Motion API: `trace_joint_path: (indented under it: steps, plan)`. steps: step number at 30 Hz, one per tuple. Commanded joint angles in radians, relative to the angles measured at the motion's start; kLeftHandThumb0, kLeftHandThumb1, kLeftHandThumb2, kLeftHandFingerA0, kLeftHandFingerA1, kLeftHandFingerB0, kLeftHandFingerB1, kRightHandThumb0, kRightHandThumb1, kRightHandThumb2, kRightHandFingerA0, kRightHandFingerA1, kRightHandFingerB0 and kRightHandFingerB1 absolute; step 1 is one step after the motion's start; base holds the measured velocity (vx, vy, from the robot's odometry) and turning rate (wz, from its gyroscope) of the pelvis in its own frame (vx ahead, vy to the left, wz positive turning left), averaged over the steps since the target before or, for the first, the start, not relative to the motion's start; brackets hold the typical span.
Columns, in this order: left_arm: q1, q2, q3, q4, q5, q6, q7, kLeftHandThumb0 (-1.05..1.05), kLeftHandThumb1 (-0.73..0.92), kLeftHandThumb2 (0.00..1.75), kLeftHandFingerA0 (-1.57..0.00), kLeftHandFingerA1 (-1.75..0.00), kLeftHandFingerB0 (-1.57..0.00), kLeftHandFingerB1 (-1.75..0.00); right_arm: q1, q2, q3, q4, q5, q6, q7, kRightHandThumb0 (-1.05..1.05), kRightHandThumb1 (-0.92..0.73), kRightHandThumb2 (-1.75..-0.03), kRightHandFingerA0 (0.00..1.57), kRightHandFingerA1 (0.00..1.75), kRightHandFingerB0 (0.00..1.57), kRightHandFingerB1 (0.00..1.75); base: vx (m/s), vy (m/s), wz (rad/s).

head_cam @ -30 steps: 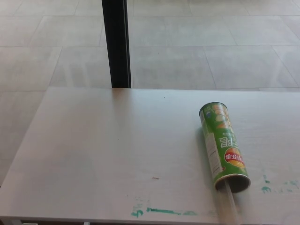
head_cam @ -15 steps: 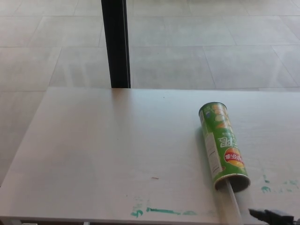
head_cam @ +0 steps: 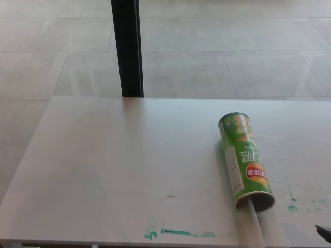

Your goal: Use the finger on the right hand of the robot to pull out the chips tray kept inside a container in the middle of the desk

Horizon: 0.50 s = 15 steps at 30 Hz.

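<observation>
While the right robot hand barely shows, the scene reads as follows.

Chips container: green can (head_cam: 244, 161) lying on its side on the right part of the bench (head_cam: 114, 170), closed end away from the robot, open mouth facing the near edge.

Chips tray: clear tray (head_cam: 255, 222) poking out of the can's mouth and running toward the near edge; faint and see-through, so how far it reaches is hard to tell.

Right robot hand: only a dark sliver (head_cam: 324, 232) at the lower right corner, apart from the tray and the can. Whether its fingers are spread or closed cannot be told.

Left robot hand: not in view.

What changed: half a second ago a larger black part of the hand stood at the bottom edge, just right of the tray; now it has drawn off to the right corner and nearly left the picture. The can and tray lie where they did.

Meaning for the task: judged from this, the finger is not hooked on the tray, and the pull is not under way. The hand would need to come back toward the tray's end.

Other marks: green smears (head_cam: 178, 233) on the bench near the front edge.
</observation>
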Motion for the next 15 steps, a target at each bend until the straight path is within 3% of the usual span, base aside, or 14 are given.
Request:
trace_joint_path:
  steps: [1, 4, 5, 7, 10, 11, 15]
  plan:
    - [-0.001, 0.009, 0.006, 0.001, 0.0, -0.018, 0.002, -0.32, 0.66, 0.59, -0.49, -0.64, -0.43, -0.47, 0.054, -0.032, -0.089, -0.017, 0.082, 0.027, 0.075, -0.23, -0.5, -0.55, 0.9, 1.24, 0.0, 0.0, 0.0, 0.0, 0.0]
    - [-0.001, 0.011, 0.01, 0.012, -0.005, -0.02, -0.006, -0.32, 0.66, 0.59, -0.45, -0.61, -0.41, -0.46, 0.092, -0.005, -0.228, 0.048, 0.143, 0.009, 0.035, -0.23, -0.49, -0.59, 0.91, 1.35, 0.0, 0.04, 0.0, 0.0, 0.0]
    - [0.003, 0.009, 0.009, -0.003, -0.003, -0.011, -0.001, -0.32, 0.67, 0.59, -0.45, -0.59, -0.41, -0.46, 0.091, -0.007, -0.265, 0.099, 0.173, -0.035, 0.029, -0.2, -0.5, -0.59, 0.91, 1.31, 0.0, 0.01, 0.0, 0.0, 0.0]
    - [0.012, 0.001, 0.014, -0.011, -0.01, -0.023, -0.004, -0.31, 0.67, 0.59, -0.49, -0.69, -0.44, -0.48, 0.062, 0.02, -0.331, 0.201, 0.225, -0.113, -0.017, -0.15, -0.43, -0.64, 0.95, 1.29, 0.0, 0.12, 0.0, 0.0, 0.0]
    - [0.009, 0.002, 0.015, 0.012, -0.004, -0.039, 0.0, -0.32, 0.65, 0.59, -0.51, -0.7, -0.44, -0.48, 0.028, 0.055, -0.433, 0.258, 0.323, -0.063, -0.013, -0.19, -0.44, -0.68, 0.97, 1.3, 0.0, 0.13, 0.0, 0.0, 0.0]
    - [0.013, 0.0, 0.009, 0.003, 0.004, -0.035, 0.007, -0.32, 0.66, 0.59, -0.5, -0.66, -0.45, -0.47, 0.007, 0.062, -0.455, 0.318, 0.323, -0.088, -0.042, -0.22, -0.5, -0.64, 0.9, 1.44, 0.0, 0.17, 0.0, 0.0, 0.0]
    - [0.009, -0.009, 0.019, 0.007, -0.018, -0.024, 0.001, -0.31, 0.64, 0.59, -0.47, -0.64, -0.43, -0.47, -0.068, 0.083, -0.473, 0.483, 0.246, -0.127, -0.17, -0.23, -0.5, -0.64, 0.93, 1.39, 0.0, 0.25, 0.0, 0.0, 0.0]
